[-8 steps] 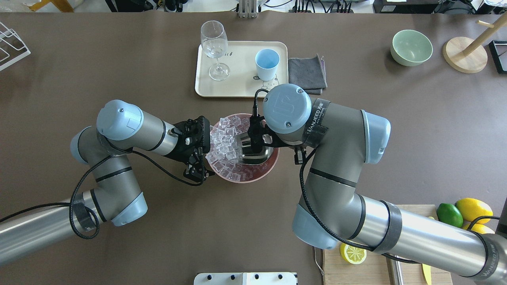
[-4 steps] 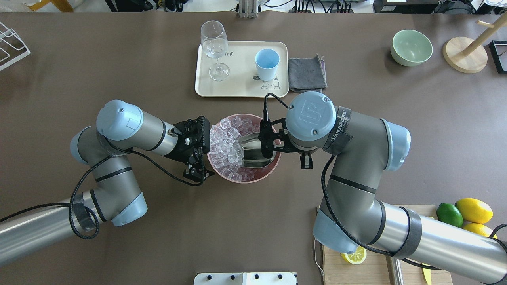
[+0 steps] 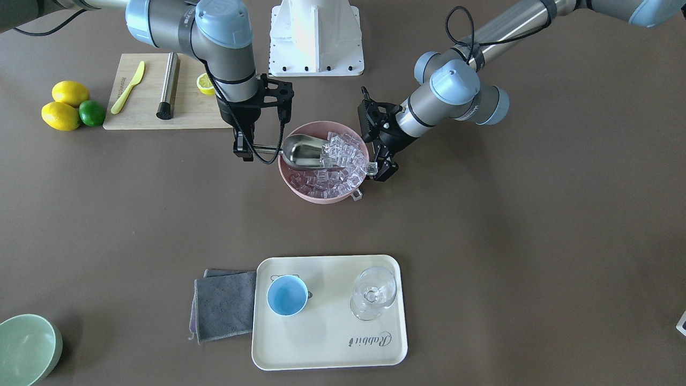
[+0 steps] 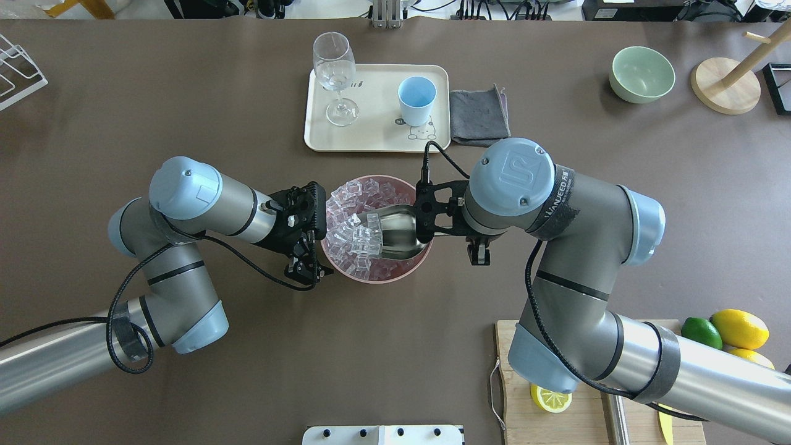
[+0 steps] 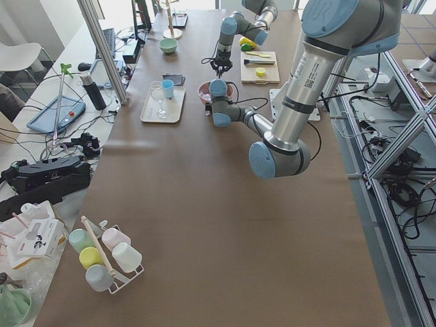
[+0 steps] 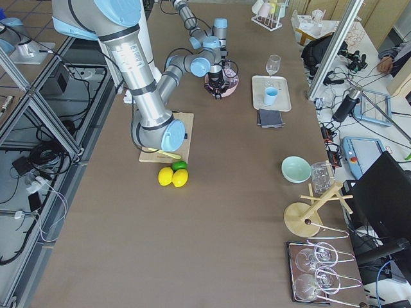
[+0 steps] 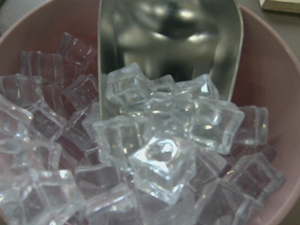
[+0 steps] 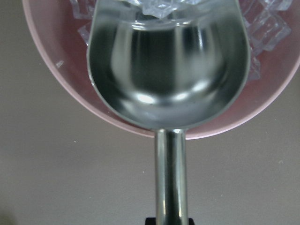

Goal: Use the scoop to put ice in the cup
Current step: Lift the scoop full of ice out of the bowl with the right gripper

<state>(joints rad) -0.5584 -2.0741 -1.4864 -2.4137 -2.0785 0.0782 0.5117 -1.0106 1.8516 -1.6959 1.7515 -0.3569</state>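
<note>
As the right gripper [image 3: 245,150] clamps its handle, the scoop [image 3: 300,151] touches ice [image 3: 338,161].

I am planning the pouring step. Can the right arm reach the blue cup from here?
Probably yes: the cup stands just beyond the pink bowl, nothing stands between them, and the wine glass is off to one side.

A robotics lab: aluminium framing [image 5: 102,49], cables [image 5: 405,193], long test table [image 5: 204,225].

Clear ice [image 4: 352,232] heaps in a bowl [image 4: 377,278]; the steel scoop [image 4: 398,232] lies in it, mouth toward 9 o'clock. The blue cup [image 4: 416,99] stands upright at 1 o'clock.
</note>
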